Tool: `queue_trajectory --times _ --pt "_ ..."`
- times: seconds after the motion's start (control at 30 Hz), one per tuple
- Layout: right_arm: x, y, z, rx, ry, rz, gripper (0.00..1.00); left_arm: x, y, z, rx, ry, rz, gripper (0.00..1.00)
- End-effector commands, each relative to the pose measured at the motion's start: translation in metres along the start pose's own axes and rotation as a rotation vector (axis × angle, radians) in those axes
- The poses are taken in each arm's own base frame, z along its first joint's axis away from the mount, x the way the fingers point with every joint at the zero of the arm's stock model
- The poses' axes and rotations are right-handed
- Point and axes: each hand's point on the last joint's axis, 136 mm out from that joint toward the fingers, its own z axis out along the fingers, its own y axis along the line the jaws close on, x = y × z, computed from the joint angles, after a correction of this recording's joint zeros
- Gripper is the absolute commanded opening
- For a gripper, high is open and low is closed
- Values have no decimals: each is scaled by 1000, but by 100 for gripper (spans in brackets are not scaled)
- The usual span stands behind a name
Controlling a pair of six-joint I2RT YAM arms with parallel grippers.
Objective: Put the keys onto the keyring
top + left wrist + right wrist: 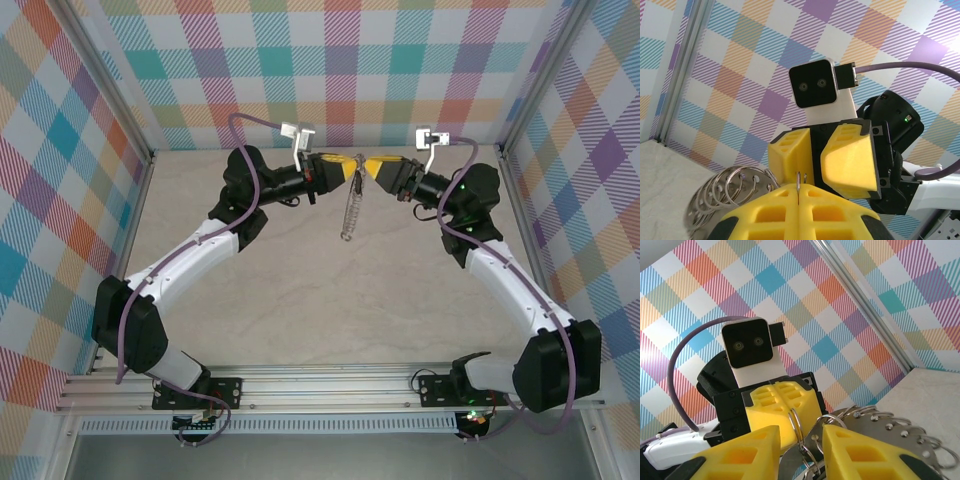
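Top external view: the two arms reach inward and meet above the far middle of the table point(300, 290); the left gripper point(345, 167) and the right gripper point(372, 167) face each other tip to tip, just beside one another; the keyring point(349, 210) hangs from the spot where they meet, a thin chain-like strand running toward the near side, apart from both arms; whether its lower end touches the table I cannot tell.

Left wrist view: the left gripper's yellow fingers are clenched together; a thin piece of the ring's wire stands up out of the seam between them, so it is grasping the keyring; the rest of the ring, a row of small steel loops, bunches just to the left of those fingers; the right gripper sits directly opposite, its two yellow pads parted by a narrow gap.

Right wrist view: the right gripper's fingers stand apart, released; coils of the keyring lie in the gap between them; whether either pad touches the wire I cannot tell; more loops fan out to the right above the pale table.
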Motion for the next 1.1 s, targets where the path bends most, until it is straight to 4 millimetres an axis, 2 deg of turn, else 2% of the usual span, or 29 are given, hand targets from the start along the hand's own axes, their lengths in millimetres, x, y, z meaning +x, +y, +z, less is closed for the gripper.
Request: queue_trajectory --times 0.0,0.63,0.93,1.07 --pt "-15 22 2 -67 -24 -61 27 -9 -6 -2 30 -33 36 0" --pt "-6 17 12 -84 1 -35 26 -7 -5 -2 29 -31 34 0" --pt "1 15 16 -87 20 -24 18 -8 -4 -2 24 -35 35 0" --pt "2 15 16 -85 21 -27 6 -7 -3 -2 23 -34 33 0"
